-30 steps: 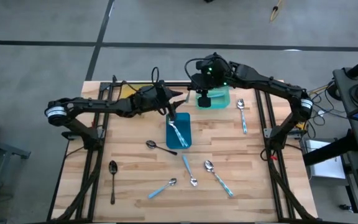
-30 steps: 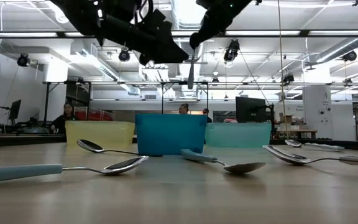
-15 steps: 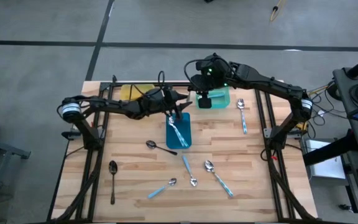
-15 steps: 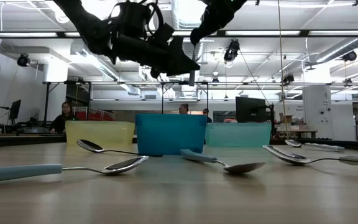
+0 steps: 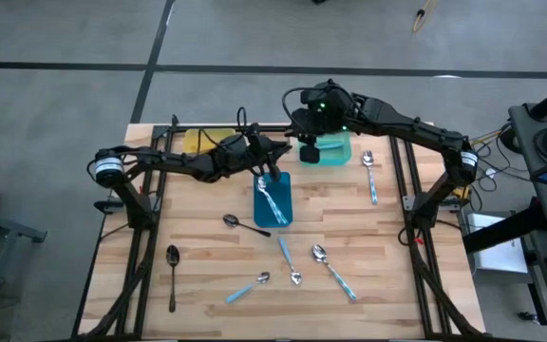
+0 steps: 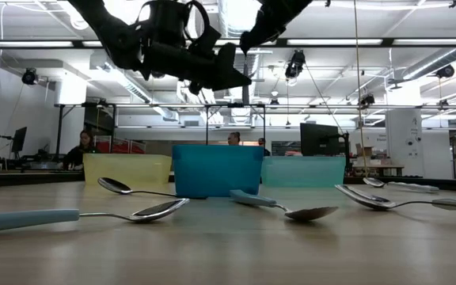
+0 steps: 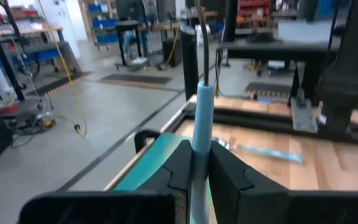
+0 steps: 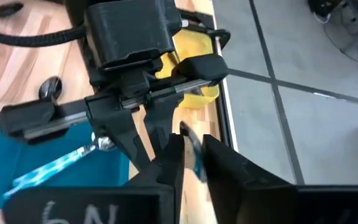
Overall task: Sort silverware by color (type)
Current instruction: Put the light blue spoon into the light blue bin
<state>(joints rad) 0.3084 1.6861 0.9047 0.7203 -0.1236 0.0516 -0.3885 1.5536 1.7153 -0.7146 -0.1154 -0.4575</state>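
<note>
A spoon with a light-blue handle [image 7: 202,118] stands upright in the air over the gap between the blue tray [image 5: 273,201] and the teal tray [image 5: 338,150]. My left gripper [image 7: 197,168] is shut on it, reaching in from the table's left [image 5: 281,155]. My right gripper [image 8: 191,158] hangs over the same spoon [image 8: 191,143] from above, its fingers slightly apart [image 5: 302,144]. The blue tray holds blue-handled spoons. Other silverware lies loose on the table. My left gripper pinches the spoon's light-blue handle [image 7: 199,146] between its two fingers [image 7: 180,163], coming level from the table's left and lying across it. The spoon stands upright, clear of the table and the trays. My right gripper has the spoon's upper end [image 8: 192,140] between its parted fingers [image 8: 173,155], pointing down; whether they touch it I cannot tell.
A yellow tray [image 5: 207,140] stands at the far left of the row. Two black spoons [image 5: 172,274] [image 5: 244,223] lie near left. Blue-handled spoons [image 5: 247,288] [image 5: 287,258] [image 5: 336,272] lie near centre, and another [image 5: 371,177] by the right frame rail.
My left gripper has moved toward the table's right, up to the spoon hanging below my right gripper, and has taken hold of its handle. My right gripper has stayed in place above the trays.
</note>
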